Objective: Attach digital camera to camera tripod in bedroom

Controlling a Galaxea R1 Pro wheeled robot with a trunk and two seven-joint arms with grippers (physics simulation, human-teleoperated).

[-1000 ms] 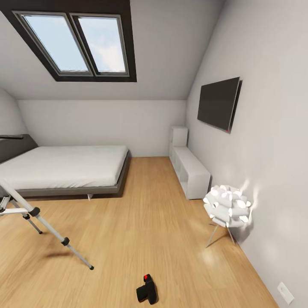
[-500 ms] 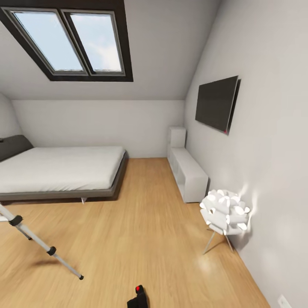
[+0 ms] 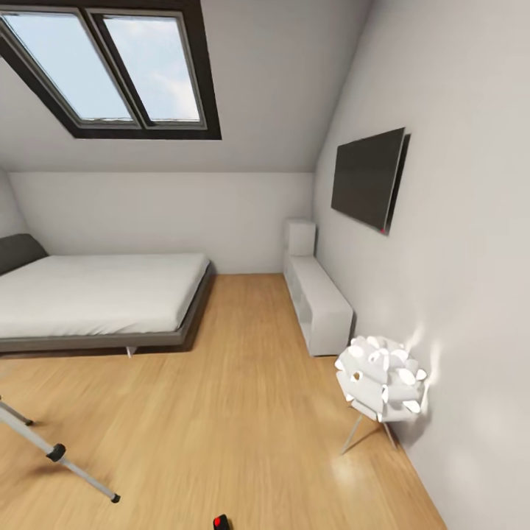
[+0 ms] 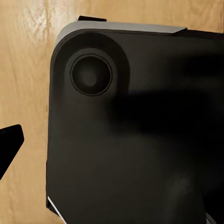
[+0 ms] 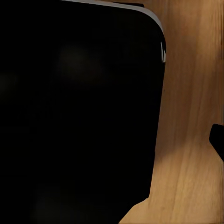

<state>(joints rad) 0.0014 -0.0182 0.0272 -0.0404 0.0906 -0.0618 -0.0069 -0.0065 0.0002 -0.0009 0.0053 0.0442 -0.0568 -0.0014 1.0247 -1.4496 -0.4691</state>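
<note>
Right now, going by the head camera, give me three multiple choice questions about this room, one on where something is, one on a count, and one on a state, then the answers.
1. Where does the white lamp stand?
A. On the bed
B. On the floor by the right wall
C. On the low white cabinet

2. How many panes does the skylight have?
A. One
B. Two
C. Four

3. What state is the wall television in?
A. Dark screen
B. Showing a bright picture
C. Lying face down on the floor

Answers:
1. B, the lamp's thin legs rest on the wood floor close to the right wall, nearer than the low white cabinet.
2. B, two glass panes sit side by side in the dark frame.
3. A, the screen is plain dark, apart from a small red dot at its lower corner.
</note>
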